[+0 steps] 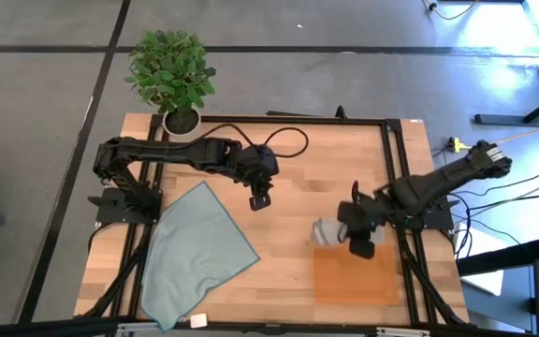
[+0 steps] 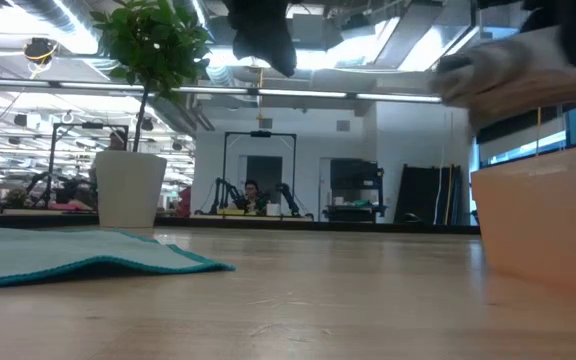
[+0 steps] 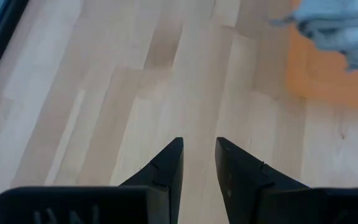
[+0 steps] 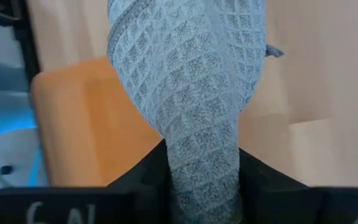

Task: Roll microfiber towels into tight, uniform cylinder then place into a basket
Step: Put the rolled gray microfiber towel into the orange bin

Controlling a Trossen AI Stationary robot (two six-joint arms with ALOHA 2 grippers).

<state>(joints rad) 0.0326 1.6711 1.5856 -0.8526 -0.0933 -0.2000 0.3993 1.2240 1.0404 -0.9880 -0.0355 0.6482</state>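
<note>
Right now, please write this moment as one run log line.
right gripper: shut on rolled grey waffle-weave towel | above orange basket edge | left gripper: open, empty

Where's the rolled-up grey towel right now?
In the high view the rolled grey towel is on the table's right side, pinched in the right gripper and held above the far edge of the orange basket, not yet inside.

Bright, even overhead light — soft shadows on the table [image 1: 288,201], low view's near foreground blurred.
</note>
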